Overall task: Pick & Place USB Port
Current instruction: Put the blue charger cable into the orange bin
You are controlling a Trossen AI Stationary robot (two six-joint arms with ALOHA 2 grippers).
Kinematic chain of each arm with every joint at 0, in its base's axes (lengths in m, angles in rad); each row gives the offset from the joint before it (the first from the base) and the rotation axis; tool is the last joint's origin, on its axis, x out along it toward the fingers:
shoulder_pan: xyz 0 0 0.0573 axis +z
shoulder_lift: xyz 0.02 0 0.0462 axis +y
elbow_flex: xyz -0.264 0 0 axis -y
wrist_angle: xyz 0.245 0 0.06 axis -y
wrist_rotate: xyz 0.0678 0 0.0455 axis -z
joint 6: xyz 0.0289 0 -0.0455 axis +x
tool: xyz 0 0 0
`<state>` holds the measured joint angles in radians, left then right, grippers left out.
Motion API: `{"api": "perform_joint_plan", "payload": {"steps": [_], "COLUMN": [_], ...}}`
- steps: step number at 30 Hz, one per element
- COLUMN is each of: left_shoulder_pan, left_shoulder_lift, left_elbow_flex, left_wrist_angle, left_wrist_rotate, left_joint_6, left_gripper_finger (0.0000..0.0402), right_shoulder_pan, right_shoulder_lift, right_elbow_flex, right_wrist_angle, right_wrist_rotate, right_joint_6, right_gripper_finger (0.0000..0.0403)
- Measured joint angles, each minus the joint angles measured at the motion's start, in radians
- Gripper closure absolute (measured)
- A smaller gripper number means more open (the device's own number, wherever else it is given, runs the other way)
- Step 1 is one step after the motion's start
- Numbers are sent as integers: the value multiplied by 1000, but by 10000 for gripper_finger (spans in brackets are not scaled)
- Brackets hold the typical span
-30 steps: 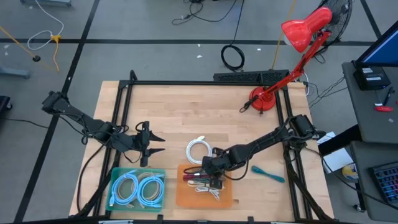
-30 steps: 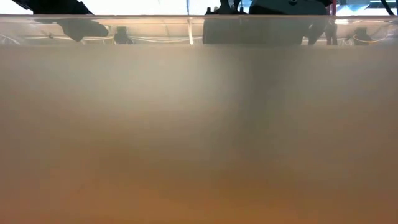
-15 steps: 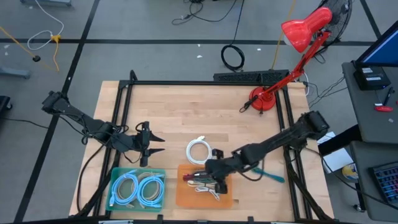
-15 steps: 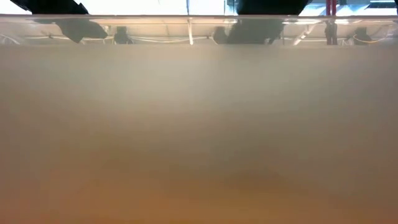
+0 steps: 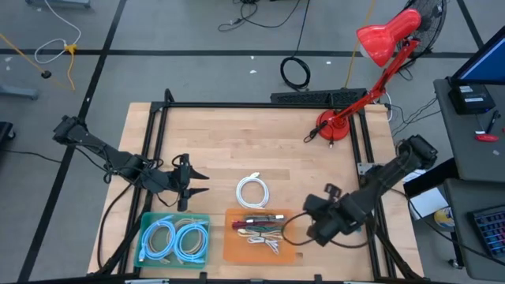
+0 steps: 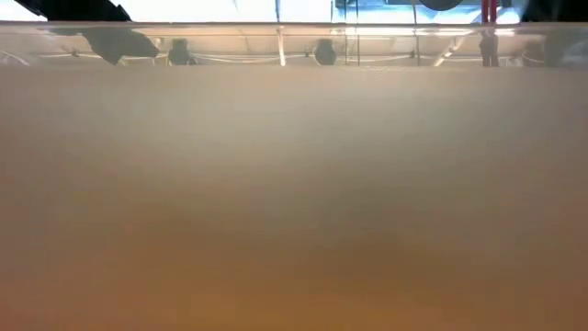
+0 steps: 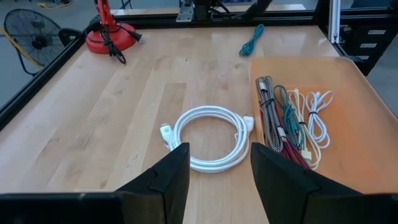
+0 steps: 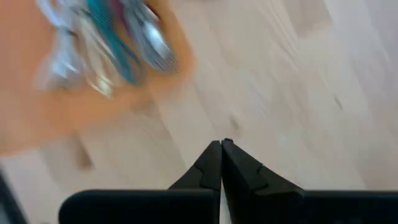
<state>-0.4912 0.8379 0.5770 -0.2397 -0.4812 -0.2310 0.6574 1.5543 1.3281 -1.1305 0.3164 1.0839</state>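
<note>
Orange tray (image 5: 237,251) sits at the near edge of the wooden desk (image 5: 260,142), and that's where the bunch of USB cables (image 5: 259,229) is: red, teal, braided and white ones lying side by side across it. Just behind the tray there's a coiled white cable (image 5: 252,191) lying flat on the bare wood, not touching the tray as far as I can tell.

The left claw (image 5: 197,183) hangs over the desk beyond the teal bin (image 5: 150,225), its fingers spread apart with nothing between them, pointing toward the white coil. The bin holds two coiled light-blue cables (image 5: 175,238), right next to the orange tray.

The right claw (image 8: 221,144) is pinched fully together and empty, over bare wood just off the tray's right side. In the high view the right arm's wrist covers the patch of desk beside the tray, so I can't see what's under it there.

Other clutter: a teal cable (image 7: 252,40) lies on the wood past the tray in the left wrist view, and a red desk lamp (image 5: 377,47) stands at the far right corner. The low view is pretty much blocked by something blurry sitting right in front of it.
</note>
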Motion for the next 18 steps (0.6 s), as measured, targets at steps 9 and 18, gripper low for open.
{"api": "perform_joint_plan", "payload": {"steps": [9,18], "left_shoulder_pan": [0,3], "left_shoulder_lift": [0,0], "left_elbow_flex": [0,0], "left_wrist_angle": [0,4], "left_wrist_rotate": [-10,-18], "left_joint_6": [0,18], "left_gripper_finger": [229,229], "right_shoulder_pan": [38,38], "right_shoulder_lift": [1,2], "right_elbow_flex": [-110,-350], "right_wrist_angle": [-163,-8], "right_wrist_rotate": [-80,-316], "right_joint_6": [201,274], "right_gripper_finger": [390,311]}}
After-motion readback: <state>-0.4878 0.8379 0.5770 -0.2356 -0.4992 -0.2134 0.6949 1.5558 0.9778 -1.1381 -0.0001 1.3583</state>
